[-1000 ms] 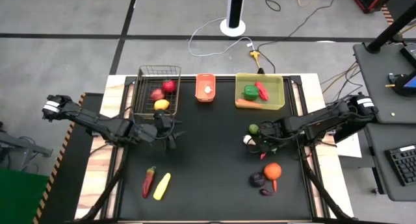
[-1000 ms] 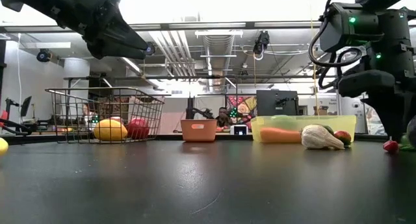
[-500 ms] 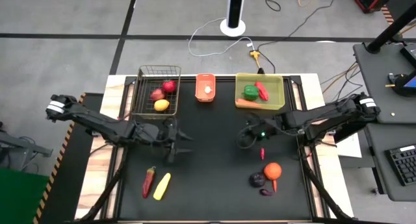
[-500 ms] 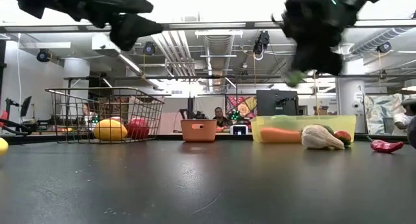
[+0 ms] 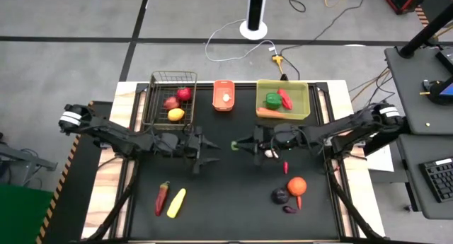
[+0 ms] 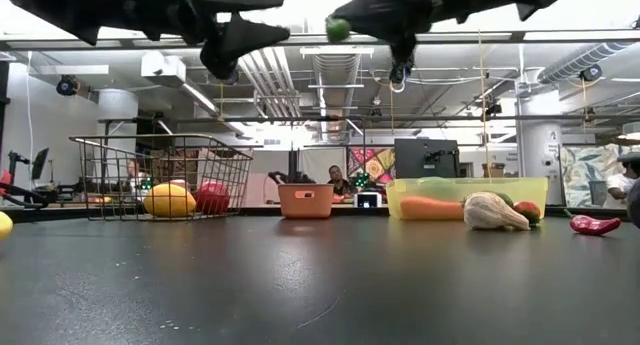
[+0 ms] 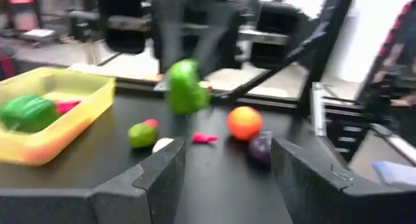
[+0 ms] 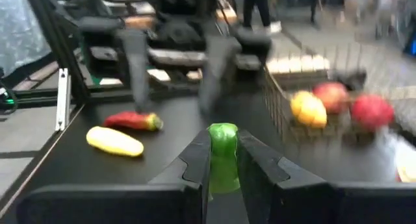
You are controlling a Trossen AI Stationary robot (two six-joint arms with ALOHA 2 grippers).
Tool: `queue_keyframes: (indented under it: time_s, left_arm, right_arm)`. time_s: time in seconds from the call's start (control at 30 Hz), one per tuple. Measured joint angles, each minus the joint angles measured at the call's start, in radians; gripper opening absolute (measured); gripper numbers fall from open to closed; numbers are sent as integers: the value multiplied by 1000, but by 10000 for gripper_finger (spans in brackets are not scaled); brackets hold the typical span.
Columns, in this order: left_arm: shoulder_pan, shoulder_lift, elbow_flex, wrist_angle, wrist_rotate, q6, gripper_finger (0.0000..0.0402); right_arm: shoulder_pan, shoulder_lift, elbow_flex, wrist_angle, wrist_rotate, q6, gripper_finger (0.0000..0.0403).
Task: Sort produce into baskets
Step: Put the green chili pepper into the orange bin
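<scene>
My right gripper point(image 5: 238, 145) hangs over the middle of the table, pointing level toward the left edge and shut on a small green piece of produce point(image 6: 338, 29). My left gripper point(image 5: 211, 152) faces it from the left, level and open, a short gap away; the green piece point(image 7: 187, 87) shows ahead of its fingers. The wire basket point(image 5: 151, 102) holds a lemon and red apples. The orange basket point(image 5: 216, 102) stands beside it. The yellow bin point(image 5: 306, 102) holds a green pepper, a red chilli and a carrot. My right gripper pinches the green piece between its two fingers point(image 8: 223, 165). The fingers lie level and reach in from the table's right side. The piece's free end point(image 5: 233, 146) sticks out past the fingertips. It is lifted clear, high above the table.
A red chilli point(image 5: 162, 196) and a corn cob point(image 5: 176, 202) lie at the near left. At the near right lie an orange point(image 5: 296, 186), an eggplant point(image 5: 280, 196) and a small red chilli point(image 5: 286, 167). A white piece point(image 5: 269, 153) lies under my right arm.
My right gripper has risen from the table's right side and swung toward the left, tipping from pointing down to level, carrying the green piece up off the table. My left gripper has moved a little toward the right and tipped up to level, staying open.
</scene>
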Motion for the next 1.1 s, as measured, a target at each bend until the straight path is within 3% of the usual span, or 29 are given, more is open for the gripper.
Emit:
queue_keyframes:
  time_s: [0.27,0.67,0.8,1.1]
  left_arm:
    - [23,50,0,44,-59,-31,219]
    - [35,101,0,106,-58,1,217]
    - [35,112,0,125,-51,16,193]
    - [39,111,0,130,-42,16,86]
  right_arm:
    - [4,136,-1,229,-8,-109,54]
    - [4,192,27,280,-8,-143,54]
    - [4,192,29,278,-8,-148,54]
    - [4,191,29,273,-8,-150,54]
